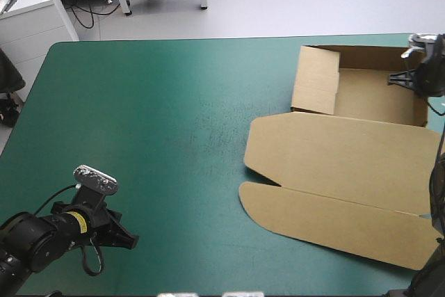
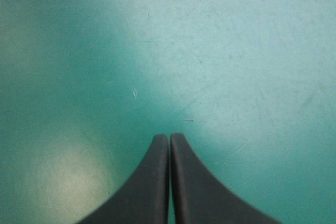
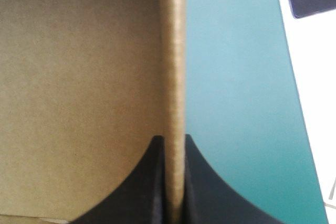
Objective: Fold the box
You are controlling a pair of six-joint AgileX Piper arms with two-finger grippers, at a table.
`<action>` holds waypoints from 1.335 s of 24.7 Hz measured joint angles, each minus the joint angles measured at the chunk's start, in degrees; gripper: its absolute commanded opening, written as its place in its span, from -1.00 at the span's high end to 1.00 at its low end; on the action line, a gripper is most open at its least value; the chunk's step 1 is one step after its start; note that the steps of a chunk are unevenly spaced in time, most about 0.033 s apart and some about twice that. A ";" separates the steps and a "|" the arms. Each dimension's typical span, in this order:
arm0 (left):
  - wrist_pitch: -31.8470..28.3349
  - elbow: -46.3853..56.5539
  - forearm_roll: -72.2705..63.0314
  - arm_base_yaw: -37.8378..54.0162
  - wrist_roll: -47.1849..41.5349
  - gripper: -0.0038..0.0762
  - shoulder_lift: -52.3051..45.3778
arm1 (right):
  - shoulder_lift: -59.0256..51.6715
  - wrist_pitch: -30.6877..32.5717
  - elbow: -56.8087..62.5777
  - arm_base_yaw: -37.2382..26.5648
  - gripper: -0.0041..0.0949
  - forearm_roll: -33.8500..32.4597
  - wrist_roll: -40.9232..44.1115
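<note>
The brown box [image 1: 348,137] lies at the table's right side as an open tray with raised walls at the far end and its lid flat toward the front. My right gripper [image 1: 416,78] sits at the tray's right wall, near the far right corner. In the right wrist view its black fingers [image 3: 152,182] are shut on that wall's upper edge [image 3: 173,77], with the tray's floor on one side and the teal-green cover on the other. My left gripper [image 1: 128,240] rests low near the front left of the table, shut on nothing, its fingertips [image 2: 169,139] meeting over bare cover.
The tray's left wall [image 1: 316,80] stands upright, with a flap folded inward. The lid's two rounded flaps [image 1: 257,203] point toward the table's middle. The table's right edge [image 3: 294,77] runs close beside the held wall.
</note>
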 measured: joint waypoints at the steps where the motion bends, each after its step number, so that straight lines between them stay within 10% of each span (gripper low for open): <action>1: 0.00 0.00 0.18 0.00 0.00 0.93 0.00 | 0.00 0.07 0.00 -1.62 0.95 -0.13 0.14; 10: 0.00 0.00 0.82 0.00 -0.18 0.93 0.00 | -0.11 0.17 0.00 -15.45 0.80 5.74 -0.78; 20: 0.00 0.00 1.08 0.00 -0.18 0.93 0.00 | -0.17 -0.23 0.00 -17.30 -0.89 11.17 -2.74; 23: 0.00 0.00 1.08 0.00 -0.18 0.93 0.00 | -0.96 -0.23 0.00 -17.30 -0.81 11.39 -3.16; 29: -1.43 0.00 1.67 0.00 -0.18 0.93 0.00 | -6.45 2.25 0.00 -17.30 0.90 19.32 -8.65; 33: -2.81 0.00 2.37 0.00 -0.18 0.93 0.00 | -10.05 5.11 -0.10 -17.30 0.92 28.84 -12.04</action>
